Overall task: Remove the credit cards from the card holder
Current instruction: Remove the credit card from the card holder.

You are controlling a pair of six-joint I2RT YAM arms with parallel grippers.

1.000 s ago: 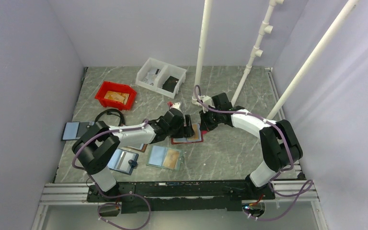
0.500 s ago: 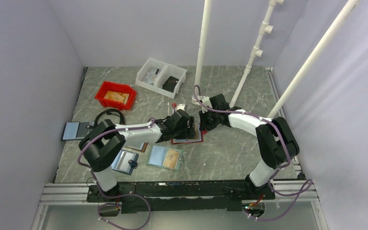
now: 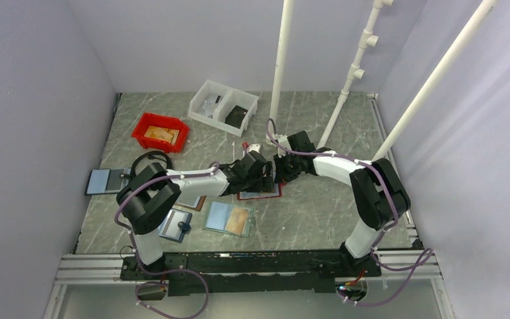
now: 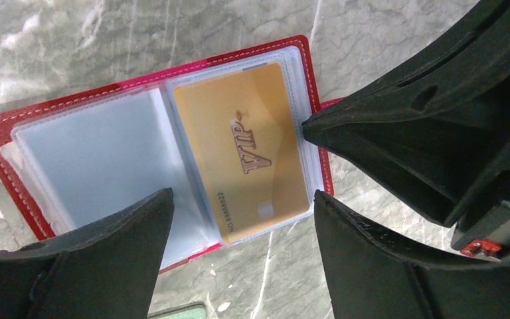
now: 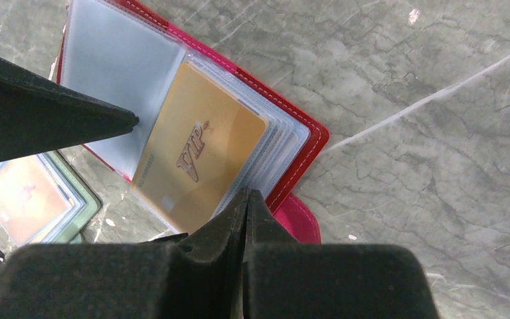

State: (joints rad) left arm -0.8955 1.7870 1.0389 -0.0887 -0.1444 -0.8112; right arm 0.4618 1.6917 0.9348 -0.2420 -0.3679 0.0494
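The red card holder (image 3: pixel 260 193) lies open on the marble table. The left wrist view shows its red edge (image 4: pixel 0 126), a pale blue-grey sleeve (image 4: pixel 93 153) and a gold VIP credit card (image 4: pixel 239 146) in the right sleeve. My left gripper (image 4: pixel 239 199) is open, its fingers on either side of the gold card's page. My right gripper (image 5: pixel 247 194) is shut, its tip against the sleeve edges beside the gold card (image 5: pixel 199 156), near the pink-red tab (image 5: pixel 299 219). The two grippers meet over the holder in the top view, left (image 3: pixel 260 175) and right (image 3: pixel 280 169).
A teal holder with an orange card (image 3: pixel 229 218) and a brown holder (image 3: pixel 174 222) lie near the front. Another holder (image 3: pixel 106 179) and a black cable (image 3: pixel 151 159) lie at the left. A red bin (image 3: pixel 161 131), a white bin (image 3: pixel 222 107) and white poles (image 3: pixel 279 66) stand behind.
My left arm has come down a little over the red holder. My right gripper has moved a little left, closer to it. The holder stays put.
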